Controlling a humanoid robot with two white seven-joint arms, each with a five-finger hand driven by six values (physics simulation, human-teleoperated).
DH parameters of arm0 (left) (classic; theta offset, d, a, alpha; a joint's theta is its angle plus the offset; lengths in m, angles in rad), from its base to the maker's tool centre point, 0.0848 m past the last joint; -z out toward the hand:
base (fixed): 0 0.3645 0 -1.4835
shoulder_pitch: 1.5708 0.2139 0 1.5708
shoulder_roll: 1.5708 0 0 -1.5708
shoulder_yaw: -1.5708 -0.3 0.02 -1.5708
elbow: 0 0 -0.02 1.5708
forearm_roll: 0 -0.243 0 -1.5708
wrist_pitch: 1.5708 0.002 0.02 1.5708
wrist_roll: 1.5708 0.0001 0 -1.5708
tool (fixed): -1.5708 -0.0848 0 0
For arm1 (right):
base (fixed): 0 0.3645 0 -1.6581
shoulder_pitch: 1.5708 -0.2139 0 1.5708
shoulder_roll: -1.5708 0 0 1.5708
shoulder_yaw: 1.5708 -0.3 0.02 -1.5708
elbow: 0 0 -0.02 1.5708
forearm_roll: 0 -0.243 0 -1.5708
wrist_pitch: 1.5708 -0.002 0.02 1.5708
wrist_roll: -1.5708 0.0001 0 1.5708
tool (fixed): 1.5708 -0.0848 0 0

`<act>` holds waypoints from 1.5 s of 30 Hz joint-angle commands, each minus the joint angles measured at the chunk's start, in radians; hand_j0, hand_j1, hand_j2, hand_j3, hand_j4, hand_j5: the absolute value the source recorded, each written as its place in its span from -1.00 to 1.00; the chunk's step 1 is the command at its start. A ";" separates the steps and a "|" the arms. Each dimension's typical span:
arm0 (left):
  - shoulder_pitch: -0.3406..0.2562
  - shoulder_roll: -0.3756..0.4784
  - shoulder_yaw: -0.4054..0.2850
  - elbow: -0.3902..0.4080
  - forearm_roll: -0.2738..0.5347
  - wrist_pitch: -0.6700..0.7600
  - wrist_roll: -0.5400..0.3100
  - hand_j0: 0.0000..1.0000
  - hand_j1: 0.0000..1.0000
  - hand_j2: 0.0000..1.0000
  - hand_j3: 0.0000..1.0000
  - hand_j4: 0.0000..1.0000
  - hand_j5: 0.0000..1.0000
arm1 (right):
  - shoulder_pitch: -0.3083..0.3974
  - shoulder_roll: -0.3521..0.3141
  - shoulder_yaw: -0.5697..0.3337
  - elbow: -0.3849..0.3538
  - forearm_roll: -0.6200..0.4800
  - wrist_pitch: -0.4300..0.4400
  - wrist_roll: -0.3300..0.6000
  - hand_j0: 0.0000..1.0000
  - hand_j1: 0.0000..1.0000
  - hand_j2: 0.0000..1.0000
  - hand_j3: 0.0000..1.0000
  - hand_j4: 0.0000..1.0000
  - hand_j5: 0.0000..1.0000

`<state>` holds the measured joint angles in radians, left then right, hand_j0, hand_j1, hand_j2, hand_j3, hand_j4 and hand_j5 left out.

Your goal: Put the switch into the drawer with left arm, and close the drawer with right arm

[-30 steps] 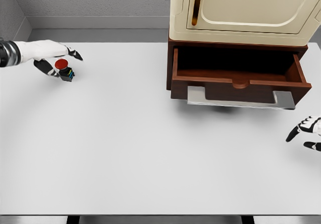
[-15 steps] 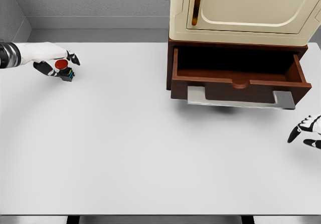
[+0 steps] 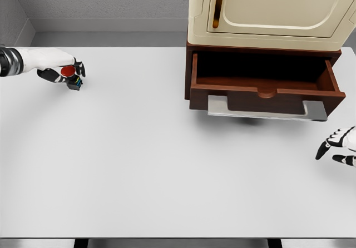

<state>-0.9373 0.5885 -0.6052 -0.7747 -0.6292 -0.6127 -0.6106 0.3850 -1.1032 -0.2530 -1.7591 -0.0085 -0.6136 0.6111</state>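
the left robot hand (image 3: 62, 70) is reaching in from the left edge, far out on the left side of the white surface (image 3: 139, 164). its fingers are curling around the switch (image 3: 70, 77), a small dark box with a round red button on top, with the thumb below and the other fingers wrapping over it. whether the switch is lifting off the surface or sitting on it cannot be told. the switch is lying well apart from the drawer (image 3: 266, 89), which is standing pulled out from the brown base of the cream cabinet (image 3: 267, 11) at the far right. the drawer's inside is showing dark, and a grey handle (image 3: 266, 110) is running along its front. the right robot hand (image 3: 337, 147) is hovering at the right edge, near the drawer's front right corner but not touching it, fingers loosely spread and holding nothing.
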 commanded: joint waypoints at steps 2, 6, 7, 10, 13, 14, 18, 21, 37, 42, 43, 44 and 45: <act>0.000 0.002 0.001 -0.002 0.003 0.002 0.000 0.05 0.05 0.05 0.05 0.05 0.05 | 0.000 -0.001 0.006 0.000 -0.007 0.003 0.000 0.06 0.06 0.06 0.06 0.06 0.06; 0.000 0.002 0.001 -0.003 0.005 0.002 0.000 -0.05 -0.05 -0.05 -0.05 -0.05 -0.05 | 0.000 -0.001 0.011 0.000 -0.007 0.003 0.000 0.06 0.06 0.06 0.06 0.06 0.06; 0.000 0.002 0.001 -0.003 0.005 0.002 0.000 -0.09 -0.09 -0.09 -0.09 -0.09 -0.09 | 0.000 -0.001 0.011 0.000 -0.007 0.003 0.000 0.06 0.06 0.06 0.06 0.06 0.06; 0.000 0.002 -0.001 -0.006 0.005 0.002 0.000 -0.11 -0.11 -0.11 -0.11 -0.11 -0.11 | 0.002 -0.001 0.011 0.000 -0.007 0.003 0.000 0.07 0.07 0.07 0.07 0.07 0.07; 0.000 0.022 -0.001 -0.040 0.009 0.002 0.000 -0.11 -0.11 -0.11 -0.11 -0.11 -0.11 | 0.003 0.000 0.011 0.000 -0.007 0.003 0.000 0.07 0.07 0.07 0.07 0.07 0.07; 0.000 0.030 -0.001 -0.043 0.013 0.002 0.000 -0.11 -0.11 -0.11 -0.11 -0.11 -0.11 | 0.003 0.000 0.011 0.000 -0.007 0.003 0.000 0.07 0.07 0.07 0.07 0.07 0.07; -0.002 0.046 -0.001 -0.084 0.016 0.002 0.000 -0.11 -0.11 -0.11 -0.11 -0.11 -0.11 | 0.005 0.000 0.011 0.000 -0.007 0.003 0.000 0.08 0.08 0.08 0.08 0.08 0.08; -0.002 0.062 -0.001 -0.166 0.023 0.002 0.000 -0.11 -0.11 -0.11 -0.11 -0.11 -0.11 | 0.005 0.000 0.011 0.000 -0.007 0.003 0.000 0.08 0.08 0.08 0.08 0.08 0.08; 0.026 0.105 -0.057 -0.560 0.196 0.002 0.000 -0.11 -0.11 -0.11 -0.11 -0.11 -0.11 | 0.009 0.000 0.012 0.000 -0.007 0.003 0.000 0.08 0.08 0.08 0.08 0.08 0.08; 0.026 0.105 -0.076 -0.629 0.259 0.002 0.000 -0.11 -0.11 -0.11 -0.11 -0.11 -0.11 | 0.008 0.000 0.017 0.000 -0.007 0.003 0.000 0.08 0.08 0.08 0.08 0.08 0.08; 0.028 0.105 -0.079 -0.646 0.272 0.002 0.000 -0.11 -0.11 -0.11 -0.11 -0.11 -0.11 | 0.008 0.000 0.017 0.000 -0.007 0.003 0.000 0.08 0.08 0.08 0.08 0.08 0.08; 0.026 0.106 -0.084 -0.661 0.295 0.002 0.000 -0.11 -0.11 -0.11 -0.11 -0.11 -0.11 | 0.008 0.000 0.017 0.000 -0.007 0.003 0.000 0.08 0.08 0.08 0.08 0.08 0.08; 0.026 0.105 -0.085 -0.672 0.298 0.002 0.000 -0.11 -0.11 -0.11 -0.11 -0.11 -0.11 | 0.008 0.000 0.017 0.000 -0.007 0.003 0.000 0.08 0.08 0.08 0.08 0.08 0.08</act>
<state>-0.9112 0.6930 -0.6854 -1.4167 -0.3627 -0.6154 -0.6127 0.3927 -1.1016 -0.2368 -1.7591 -0.0085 -0.6135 0.6111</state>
